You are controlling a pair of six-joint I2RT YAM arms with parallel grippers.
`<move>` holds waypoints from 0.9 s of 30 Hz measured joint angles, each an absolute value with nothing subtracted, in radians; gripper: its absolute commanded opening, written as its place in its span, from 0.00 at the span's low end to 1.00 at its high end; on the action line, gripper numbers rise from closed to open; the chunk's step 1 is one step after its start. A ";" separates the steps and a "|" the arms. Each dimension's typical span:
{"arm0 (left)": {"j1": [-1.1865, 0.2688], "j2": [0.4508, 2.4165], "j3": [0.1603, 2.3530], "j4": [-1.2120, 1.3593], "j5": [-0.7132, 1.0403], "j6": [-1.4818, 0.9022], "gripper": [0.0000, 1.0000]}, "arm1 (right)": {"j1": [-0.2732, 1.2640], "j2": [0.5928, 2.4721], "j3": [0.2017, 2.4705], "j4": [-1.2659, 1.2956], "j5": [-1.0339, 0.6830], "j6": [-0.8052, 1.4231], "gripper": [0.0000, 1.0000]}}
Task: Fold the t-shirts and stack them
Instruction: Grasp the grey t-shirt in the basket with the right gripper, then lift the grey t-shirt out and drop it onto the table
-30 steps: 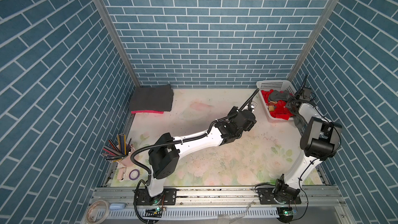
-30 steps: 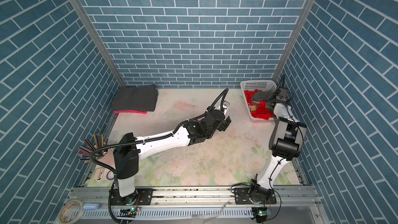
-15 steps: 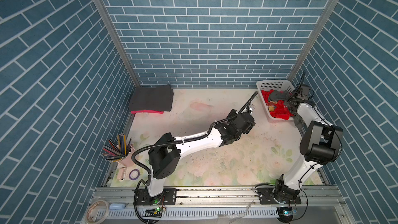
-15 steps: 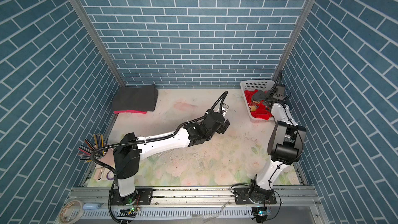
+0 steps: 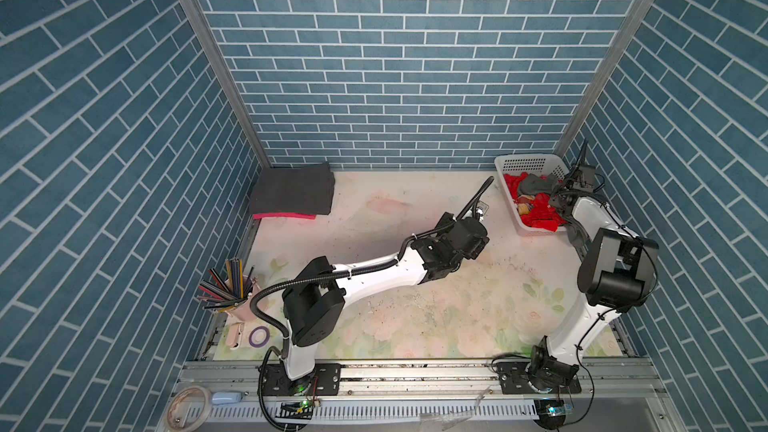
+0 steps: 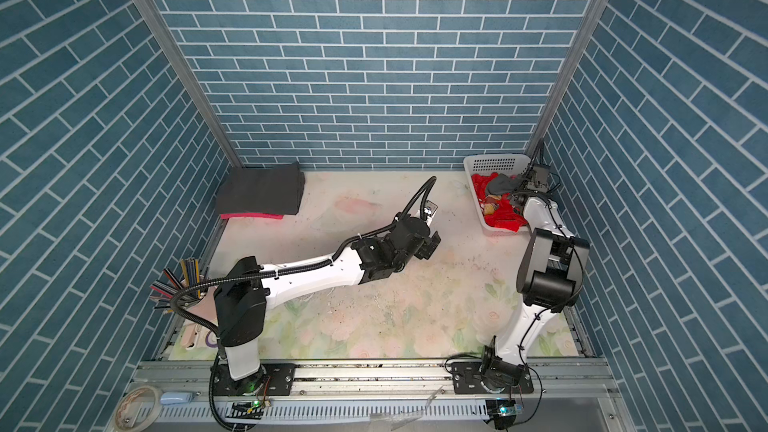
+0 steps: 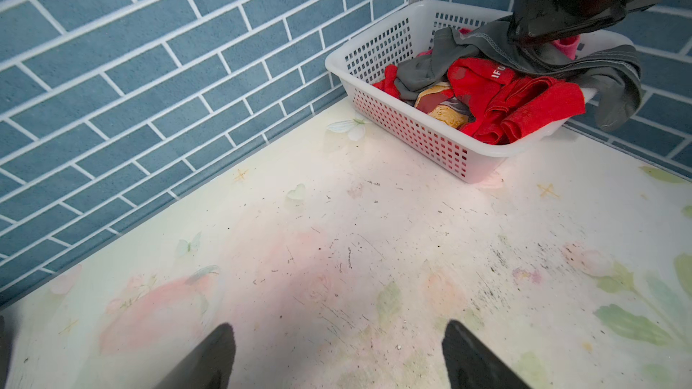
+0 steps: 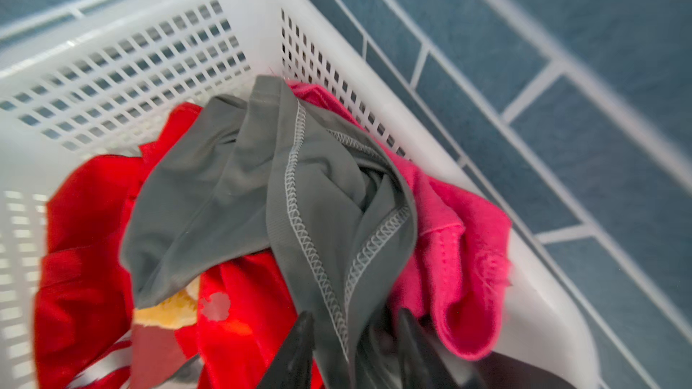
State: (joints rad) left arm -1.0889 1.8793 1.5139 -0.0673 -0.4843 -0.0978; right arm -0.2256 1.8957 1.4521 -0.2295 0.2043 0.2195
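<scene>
A white basket [image 5: 528, 162] at the back right holds crumpled t-shirts: a grey one [image 8: 232, 188] on top, a red one [image 8: 86, 211] with white lettering beneath, and a magenta-pink one [image 8: 457, 248] against the wall side. My right gripper [image 8: 355, 312] reaches into the basket, part open around a bunched seam of the grey t-shirt, which rises toward it [image 7: 423, 69]. At back left a folded charcoal t-shirt [image 5: 293, 193] lies on a folded pink one [image 5: 282, 216]. My left gripper [image 7: 337, 325] hovers open and empty over the table's middle, facing the basket.
A cup of coloured pencils [image 5: 226, 288], a tape roll [image 5: 259, 334] and a small pink case [image 5: 235, 336] sit at the front left. Blue brick walls close in the table on three sides; the basket stands tight in the back right corner.
My right gripper has shifted slightly over the basket and is closing around the grey t-shirt. The left arm has barely moved.
</scene>
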 measured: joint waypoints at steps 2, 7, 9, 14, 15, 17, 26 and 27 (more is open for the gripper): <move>-1.089 1.879 1.514 -0.067 -0.481 -0.099 0.88 | -0.226 1.921 1.455 -0.237 0.205 0.213 0.24; -1.082 1.879 1.514 -0.067 -0.474 -0.099 0.88 | -0.227 1.931 1.460 -0.258 0.207 0.212 0.00; -1.079 1.879 1.514 -0.067 -0.473 -0.101 0.88 | -0.223 1.926 1.463 -0.259 0.207 0.212 0.00; -1.052 1.869 1.514 -0.088 -0.455 -0.140 0.88 | -0.189 1.831 1.471 -0.293 0.200 0.208 0.00; -1.037 1.860 1.511 -0.097 -0.443 -0.154 0.88 | -0.174 1.803 1.481 -0.299 0.197 0.208 0.00; -0.993 1.821 1.488 -0.103 -0.402 -0.192 0.88 | -0.130 1.729 1.503 -0.296 0.184 0.204 0.00; -0.707 1.473 1.244 -0.059 -0.263 -0.387 0.88 | 0.342 1.460 1.787 -0.229 0.049 0.141 0.00; -0.691 1.434 1.210 -0.047 -0.257 -0.403 0.88 | 0.397 1.441 1.803 -0.216 0.029 0.129 0.00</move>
